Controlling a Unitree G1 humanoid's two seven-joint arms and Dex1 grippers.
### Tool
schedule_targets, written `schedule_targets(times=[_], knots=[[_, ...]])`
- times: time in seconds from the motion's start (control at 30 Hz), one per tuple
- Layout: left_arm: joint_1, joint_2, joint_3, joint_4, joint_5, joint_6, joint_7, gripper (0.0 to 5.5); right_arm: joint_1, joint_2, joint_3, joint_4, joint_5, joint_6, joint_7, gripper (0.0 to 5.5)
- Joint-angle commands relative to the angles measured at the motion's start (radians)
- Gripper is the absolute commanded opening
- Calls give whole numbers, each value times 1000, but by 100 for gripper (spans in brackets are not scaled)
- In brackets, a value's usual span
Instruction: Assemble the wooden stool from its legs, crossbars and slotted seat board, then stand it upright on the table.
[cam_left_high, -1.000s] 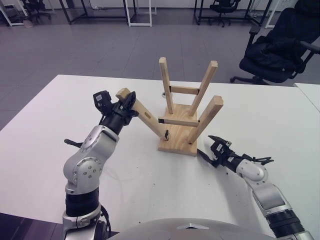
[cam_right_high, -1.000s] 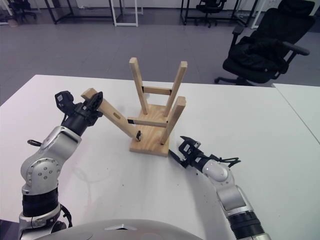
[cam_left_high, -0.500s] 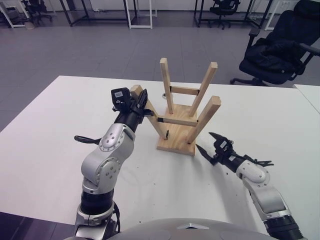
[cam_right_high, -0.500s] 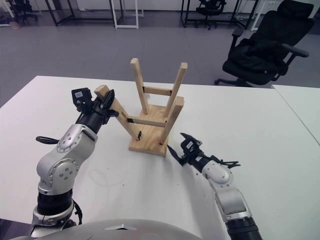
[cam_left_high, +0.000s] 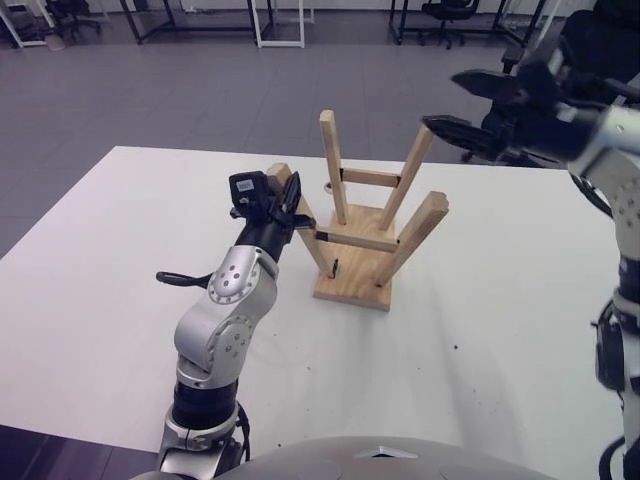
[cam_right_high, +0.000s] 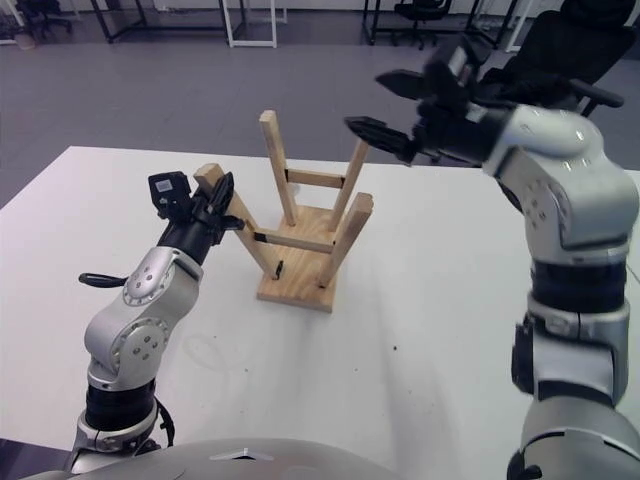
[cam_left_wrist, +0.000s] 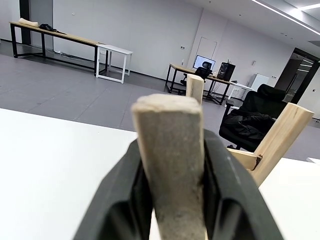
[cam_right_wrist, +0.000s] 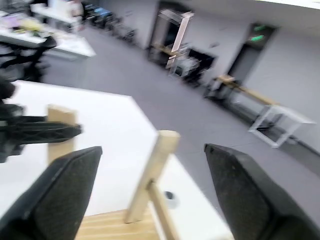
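The stool (cam_left_high: 350, 288) sat upside down on the table (cam_left_high: 110, 250), seat board down. The left gripper (cam_left_high: 285, 203) pinched the tip of its left leg (cam_left_wrist: 170, 160), seemingly to steady it in its slot. The right gripper (cam_right_high: 368, 100) hung above the stool's far right leg, jaws spread.

From here I have a white surface (cam_left_high: 90, 270) with the wooden stool (cam_left_high: 358, 242) standing on it near the middle. It is upside down, with its seat board (cam_left_high: 352, 288) flat on the surface. A small round thing (cam_left_high: 327, 188) lies just behind the board; I cannot tell what it is. A dark speck (cam_left_high: 453, 348) lies nearer me.
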Motion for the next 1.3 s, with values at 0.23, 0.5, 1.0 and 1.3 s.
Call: schedule_targets(times=[0.23, 0.5, 1.0, 1.3], knots=[[130, -32, -80, 103, 175, 78, 46, 103, -448, 248, 678, 541, -364, -68, 630, 381], [168, -106, -90, 73, 247, 67, 39, 103, -421, 313, 712, 603, -449, -100, 620, 271], [146, -89, -132, 67, 321, 84, -34, 103, -457, 289, 591, 692, -443, -176, 642, 188], [128, -21, -232, 82, 420, 96, -80, 105, -236, 104, -24, 261, -290, -25, 246, 188]])
